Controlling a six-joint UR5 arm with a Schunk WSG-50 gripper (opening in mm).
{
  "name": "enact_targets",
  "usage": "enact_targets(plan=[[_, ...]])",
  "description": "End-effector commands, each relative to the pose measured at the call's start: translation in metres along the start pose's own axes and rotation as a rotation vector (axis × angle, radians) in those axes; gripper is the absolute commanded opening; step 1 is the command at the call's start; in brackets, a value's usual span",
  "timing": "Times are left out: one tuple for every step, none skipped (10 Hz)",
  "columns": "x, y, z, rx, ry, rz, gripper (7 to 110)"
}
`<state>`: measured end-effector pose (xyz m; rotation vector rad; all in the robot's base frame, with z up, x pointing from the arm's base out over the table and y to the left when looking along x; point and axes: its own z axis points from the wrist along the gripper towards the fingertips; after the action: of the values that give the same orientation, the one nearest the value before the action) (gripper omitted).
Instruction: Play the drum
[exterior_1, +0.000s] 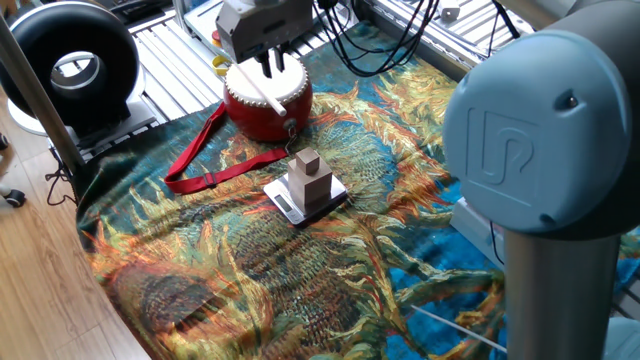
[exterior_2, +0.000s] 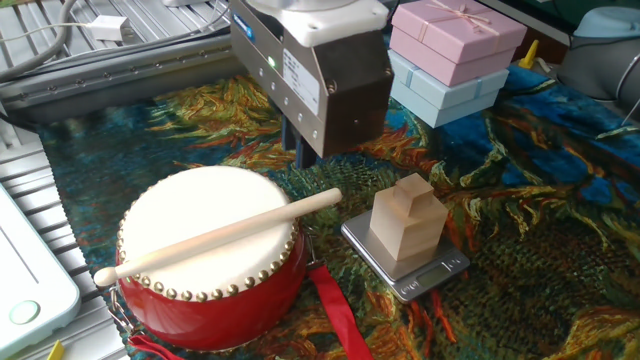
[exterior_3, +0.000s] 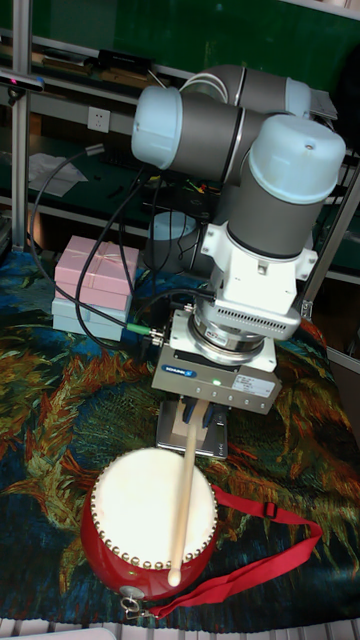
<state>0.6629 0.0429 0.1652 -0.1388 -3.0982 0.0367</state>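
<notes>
The drum stands at the far end of the patterned cloth. It has a red barrel body and a cream skin. A wooden drumstick lies loose across the skin, and its red strap trails over the cloth. My gripper hangs just beyond the drum's rim, near one end of the stick. Its dark fingers point down and stand apart with nothing held.
A wooden block sits on a small scale beside the drum. Pink and blue gift boxes are stacked behind. A black ring-shaped fan, a metal post and cables border the cloth.
</notes>
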Motion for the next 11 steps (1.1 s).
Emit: enact_targets(plan=[[0.000,0.015,-0.002,-0.064,0.001,0.014,22],[0.000,0.016,-0.002,-0.066,0.002,0.014,22],[0.000,0.016,-0.002,-0.067,0.002,0.015,22],[0.000,0.016,-0.002,-0.068,-0.001,0.015,22],[0.000,0.018,-0.002,-0.074,-0.001,0.020,22],[0.000,0.017,-0.002,-0.071,-0.001,0.020,22],[-0.003,0.015,0.002,-0.059,-0.002,0.020,22],[-0.005,0.017,0.007,-0.054,-0.001,0.023,22],[-0.007,0.017,0.011,-0.048,-0.002,0.025,22],[-0.008,0.016,0.013,-0.048,0.000,0.024,22],[-0.008,0.015,0.014,-0.048,0.000,0.019,22]])
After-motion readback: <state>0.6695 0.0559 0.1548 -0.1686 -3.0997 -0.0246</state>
